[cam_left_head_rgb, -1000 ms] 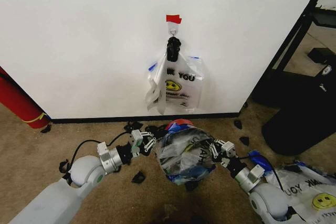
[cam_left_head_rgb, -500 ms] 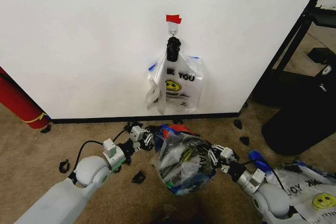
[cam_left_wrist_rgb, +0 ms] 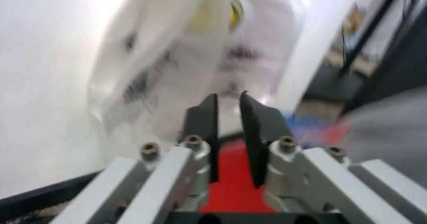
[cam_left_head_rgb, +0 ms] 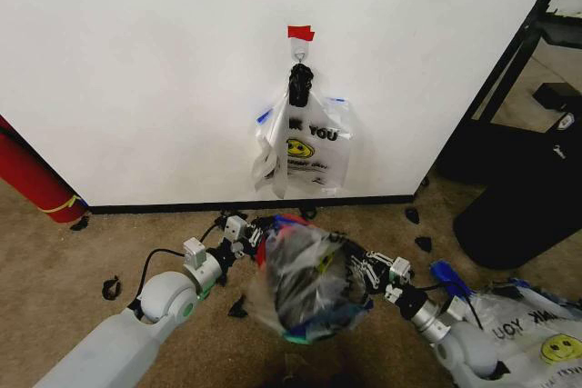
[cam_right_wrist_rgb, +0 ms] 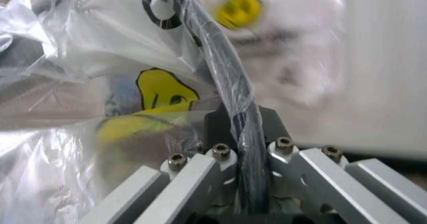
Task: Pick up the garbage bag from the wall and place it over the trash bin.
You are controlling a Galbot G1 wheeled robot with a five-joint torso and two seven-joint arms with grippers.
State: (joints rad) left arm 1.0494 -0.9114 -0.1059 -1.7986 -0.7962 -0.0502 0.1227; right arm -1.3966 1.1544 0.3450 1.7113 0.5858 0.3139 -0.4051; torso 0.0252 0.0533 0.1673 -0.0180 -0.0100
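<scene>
The see-through garbage bag [cam_left_head_rgb: 305, 283] with blue strips is wrapped around the small black trash bin, which hangs tipped above the carpet. The bin's red base [cam_left_head_rgb: 285, 222] points toward the white wall [cam_left_head_rgb: 136, 70]. My right gripper [cam_left_head_rgb: 352, 265] is shut on the bin's black rim [cam_right_wrist_rgb: 230, 84] with the crinkly plastic [cam_right_wrist_rgb: 60, 179] over it. My left gripper [cam_left_head_rgb: 245, 230] sits just left of the bin near the baseboard. Its fingers [cam_left_wrist_rgb: 203, 121] are close together with nothing between them, and the red base [cam_left_wrist_rgb: 230, 184] shows behind them.
White "THANK YOU" smiley bags [cam_left_head_rgb: 307, 147] hang from a hook [cam_left_head_rgb: 298, 59] under red tape [cam_left_head_rgb: 300, 33]. A red cylinder [cam_left_head_rgb: 32, 179] stands at the left and a large black container [cam_left_head_rgb: 532, 206] at the right. Another smiley bag [cam_left_head_rgb: 536, 333] lies beside my right arm. Black scraps litter the carpet.
The bagged bin has swung left and toward me in the right gripper. The left gripper has come off the bag's edge and moved toward the wall.
</scene>
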